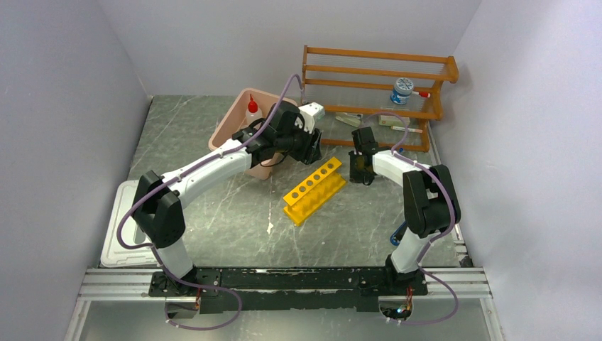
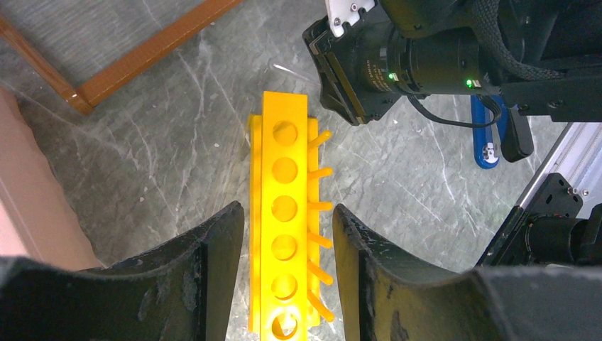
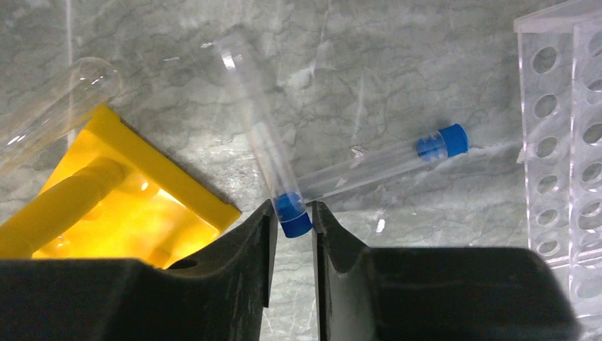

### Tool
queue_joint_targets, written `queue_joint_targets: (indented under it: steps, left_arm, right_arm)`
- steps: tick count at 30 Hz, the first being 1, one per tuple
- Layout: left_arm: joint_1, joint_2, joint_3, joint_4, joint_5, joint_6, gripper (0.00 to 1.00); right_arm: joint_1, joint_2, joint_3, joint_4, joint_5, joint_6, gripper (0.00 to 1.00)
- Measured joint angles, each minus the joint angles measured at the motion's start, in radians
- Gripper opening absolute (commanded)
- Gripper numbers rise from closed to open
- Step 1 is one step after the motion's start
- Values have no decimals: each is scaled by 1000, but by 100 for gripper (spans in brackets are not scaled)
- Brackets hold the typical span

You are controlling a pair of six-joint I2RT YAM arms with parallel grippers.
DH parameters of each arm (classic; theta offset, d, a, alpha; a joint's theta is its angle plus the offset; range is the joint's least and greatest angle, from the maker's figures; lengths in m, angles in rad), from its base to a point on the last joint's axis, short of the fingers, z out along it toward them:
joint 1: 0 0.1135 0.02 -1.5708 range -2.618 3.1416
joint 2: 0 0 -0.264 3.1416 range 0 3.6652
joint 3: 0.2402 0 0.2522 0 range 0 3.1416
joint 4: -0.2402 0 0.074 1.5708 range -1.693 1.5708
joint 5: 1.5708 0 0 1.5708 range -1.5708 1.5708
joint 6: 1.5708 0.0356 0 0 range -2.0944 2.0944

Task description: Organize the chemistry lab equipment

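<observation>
The yellow holed rack [image 1: 314,189] lies on the table between the arms. My left gripper [image 1: 310,149] is open, high above the rack and not touching it. My right gripper [image 1: 360,167] is at the rack's far end and is shut on the blue cap of a clear tube [image 3: 259,135], which points away from the fingers. A second blue-capped tube [image 3: 376,167] lies on the table behind it. A third clear tube [image 3: 57,114] lies past the rack's corner [image 3: 121,213]. The red-capped squeeze bottle [image 1: 253,110] stands in the pink tub [image 1: 231,124].
The wooden shelf rack [image 1: 376,78] stands at the back right with a round container [image 1: 403,90] on it. A clear holed rack [image 3: 568,142] is to the right of the tubes. A white lid [image 1: 117,227] lies at the near left. A blue object [image 1: 403,231] lies by the right arm's base.
</observation>
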Motion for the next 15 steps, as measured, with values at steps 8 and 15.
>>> queue_joint_targets:
  steps: [8,15]
  left_arm:
    - [0,0,0,-3,0,0,54]
    - [0,-2,0,-5,0,-23,60]
  right_arm:
    - [16,-35,-5,5,-24,-8,20]
    - [24,-124,-26,0,-31,3,20]
